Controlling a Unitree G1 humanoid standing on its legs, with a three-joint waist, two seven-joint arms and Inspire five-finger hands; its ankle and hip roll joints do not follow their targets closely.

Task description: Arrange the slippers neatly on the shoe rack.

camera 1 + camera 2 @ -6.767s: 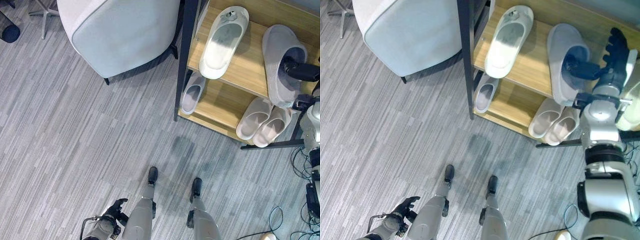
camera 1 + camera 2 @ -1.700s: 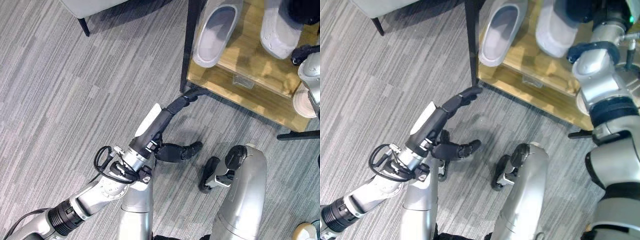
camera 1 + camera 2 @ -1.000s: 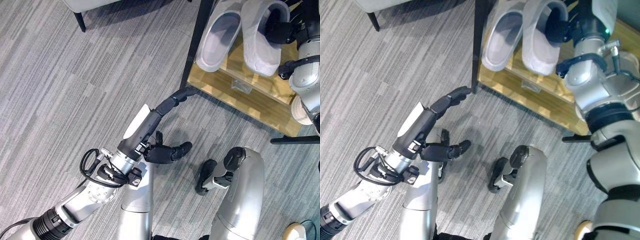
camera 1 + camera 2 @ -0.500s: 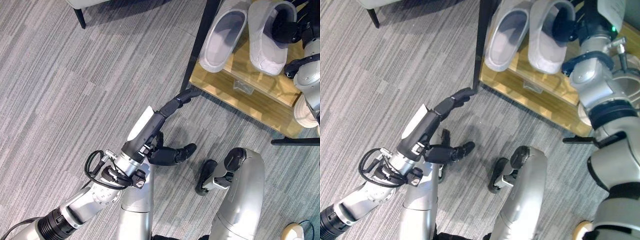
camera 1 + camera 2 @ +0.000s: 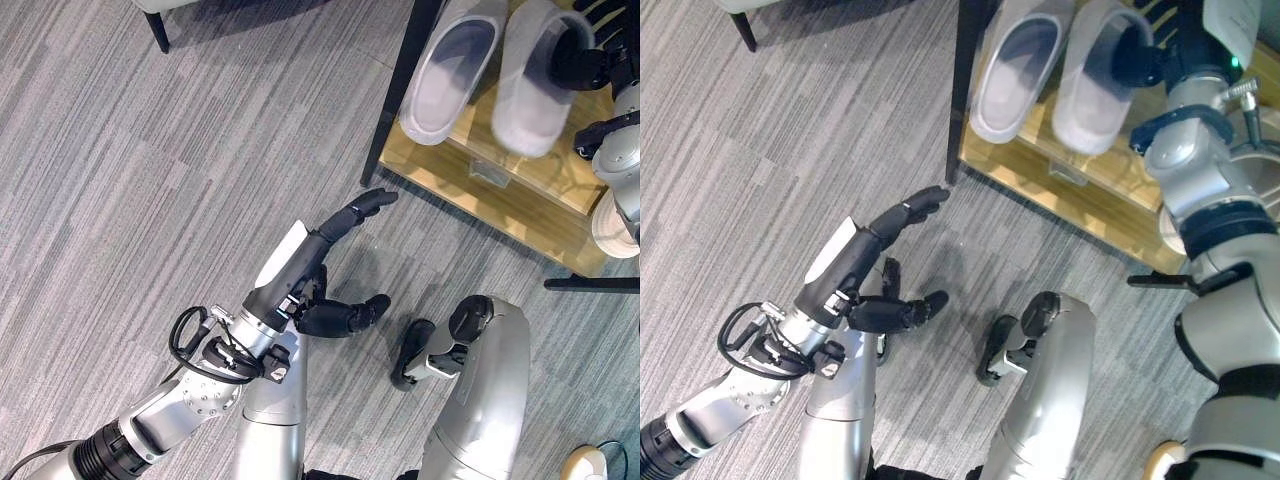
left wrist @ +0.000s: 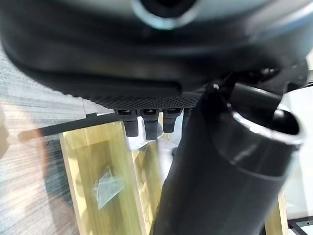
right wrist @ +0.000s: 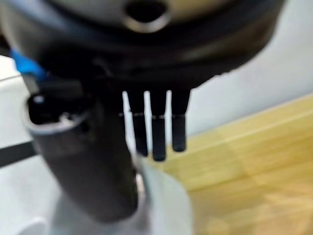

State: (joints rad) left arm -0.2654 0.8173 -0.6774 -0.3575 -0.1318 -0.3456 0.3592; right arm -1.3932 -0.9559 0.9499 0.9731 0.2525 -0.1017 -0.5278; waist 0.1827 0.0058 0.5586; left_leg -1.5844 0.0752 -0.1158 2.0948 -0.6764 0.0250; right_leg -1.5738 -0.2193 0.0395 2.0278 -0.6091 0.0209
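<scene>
Grey plank floor (image 5: pixel 150 180), wooden shoe rack (image 5: pixel 520 195): we are nearly done.
Our right hand (image 5: pixel 575 62) pinches the closed slipper (image 5: pixel 535 95) beside the open slipper (image 5: pixel 450 70); left hand (image 5: pixel 325 255) spread.

You see a shoe rack (image 5: pixel 520 195) with pale, smooth wooden shelves and a matt black metal post. The slippers (image 5: pixel 452 68) look soft and matt, and the floor (image 5: pixel 150 180) is grey, streaked carpet.

Several slippers (image 5: pixel 448 68) (image 5: pixel 532 92); one shoe rack (image 5: pixel 520 200); one chair leg (image 5: pixel 160 32).
</scene>
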